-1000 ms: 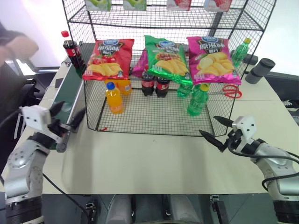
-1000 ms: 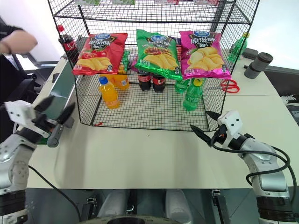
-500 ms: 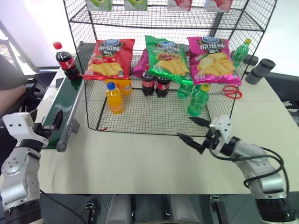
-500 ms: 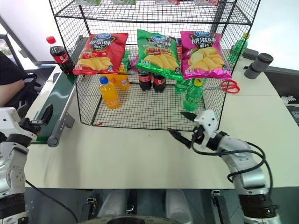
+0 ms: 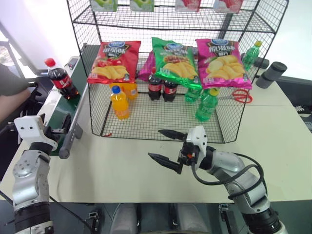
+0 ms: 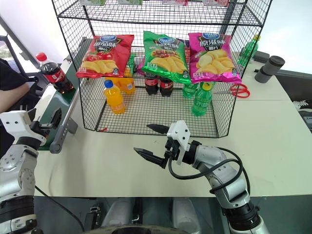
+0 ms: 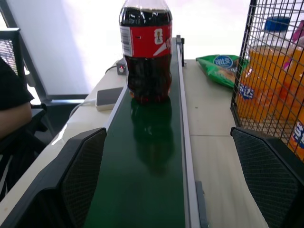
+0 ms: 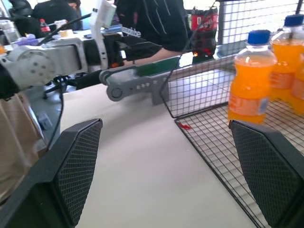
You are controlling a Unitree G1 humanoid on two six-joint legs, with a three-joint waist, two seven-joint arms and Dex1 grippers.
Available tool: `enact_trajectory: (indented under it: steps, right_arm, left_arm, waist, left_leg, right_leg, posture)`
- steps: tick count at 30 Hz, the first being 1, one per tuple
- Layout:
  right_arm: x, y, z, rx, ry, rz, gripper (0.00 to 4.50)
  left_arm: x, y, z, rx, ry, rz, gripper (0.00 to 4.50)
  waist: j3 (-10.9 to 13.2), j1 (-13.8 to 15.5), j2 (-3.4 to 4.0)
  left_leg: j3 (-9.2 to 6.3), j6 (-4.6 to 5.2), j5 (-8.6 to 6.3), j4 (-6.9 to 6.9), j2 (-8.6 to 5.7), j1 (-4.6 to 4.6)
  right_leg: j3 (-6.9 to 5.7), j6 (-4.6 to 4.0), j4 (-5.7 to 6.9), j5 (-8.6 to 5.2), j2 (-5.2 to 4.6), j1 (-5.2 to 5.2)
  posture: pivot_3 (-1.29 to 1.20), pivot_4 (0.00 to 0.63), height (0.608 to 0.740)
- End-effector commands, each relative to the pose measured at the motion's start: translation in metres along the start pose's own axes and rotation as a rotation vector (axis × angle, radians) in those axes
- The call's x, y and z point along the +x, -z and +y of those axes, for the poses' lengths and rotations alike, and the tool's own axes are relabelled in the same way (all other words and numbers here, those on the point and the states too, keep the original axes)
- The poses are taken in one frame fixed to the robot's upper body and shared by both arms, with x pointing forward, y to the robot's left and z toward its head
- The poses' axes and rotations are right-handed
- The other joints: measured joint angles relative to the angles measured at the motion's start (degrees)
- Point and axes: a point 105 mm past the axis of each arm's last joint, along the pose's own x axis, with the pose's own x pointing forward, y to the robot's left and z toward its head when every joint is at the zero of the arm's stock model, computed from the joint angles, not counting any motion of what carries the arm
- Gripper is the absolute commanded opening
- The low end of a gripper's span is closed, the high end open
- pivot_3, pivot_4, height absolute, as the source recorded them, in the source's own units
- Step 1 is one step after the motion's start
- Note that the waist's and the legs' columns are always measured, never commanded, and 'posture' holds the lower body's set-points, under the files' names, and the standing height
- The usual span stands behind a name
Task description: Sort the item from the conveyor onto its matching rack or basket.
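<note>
One cola bottle (image 7: 146, 50) stands upright beyond the empty left end effector (image 7: 173, 178).

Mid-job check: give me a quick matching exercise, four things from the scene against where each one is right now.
Things:
1. cola bottle
2. orange-drink bottle
3. scissors
4. right claw

Places:
A. inside the wire rack, on its mesh floor
B. over the table, in front of the rack
C. upright on the conveyor
D. on the table to the right of the rack

Pairs: 1-C, 2-A, 3-D, 4-B
</note>
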Motion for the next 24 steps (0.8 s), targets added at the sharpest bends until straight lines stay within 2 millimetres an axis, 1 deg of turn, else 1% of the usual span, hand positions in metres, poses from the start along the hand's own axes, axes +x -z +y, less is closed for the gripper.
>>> enact_trajectory:
  steps: [1, 8, 13, 24]
  right_arm:
    - [0.004, -0.011, 0.005, -0.026, -0.04, -0.039, 4.44]
    - [0.005, -0.01, 0.007, 0.003, -0.054, -0.045, 4.44]
    - [0.005, -0.009, 0.008, 0.013, -0.069, -0.045, 4.44]
    - [0.006, -0.009, 0.01, 0.017, -0.086, -0.045, 4.44]
  left_arm:
    - [0.0, -0.009, 0.005, 0.022, -0.023, -0.041, 4.5]
    - [-0.007, -0.003, 0.012, 0.016, -0.06, -0.03, 4.5]
    - [-0.012, 0.0, 0.021, 0.025, -0.113, -0.03, 4.5]
    - [-0.013, 0.002, 0.025, 0.037, -0.14, -0.031, 4.5]
  waist:
    - [-0.01, 0.02, -0.01]
    - [-0.01, -0.02, -0.02]
    - [-0.01, 0.01, -0.02]
    - [-0.01, -0.01, -0.02]
  left_leg:
    - [-0.01, 0.0, 0.0, 0.0, 0.01, 0.0]
    - [-0.01, 0.0, 0.0, -0.01, 0.01, -0.01]
    - [-0.02, 0.0, 0.0, -0.01, 0.02, -0.01]
    - [-0.03, -0.01, -0.01, -0.01, 0.02, -0.01]
  right_leg:
    - [-0.01, 0.0, 0.0, 0.0, 0.0, 0.0]
    - [-0.01, 0.0, -0.01, 0.0, -0.02, -0.01]
    - [-0.01, 0.0, -0.01, 0.0, -0.04, -0.01]
    - [-0.01, -0.01, -0.02, 0.0, -0.07, -0.01]
  posture:
    - [0.0, 0.15, 0.74]
    - [0.0, 0.15, 0.74]
    - [0.0, 0.15, 0.74]
    - [0.0, 0.15, 0.74]
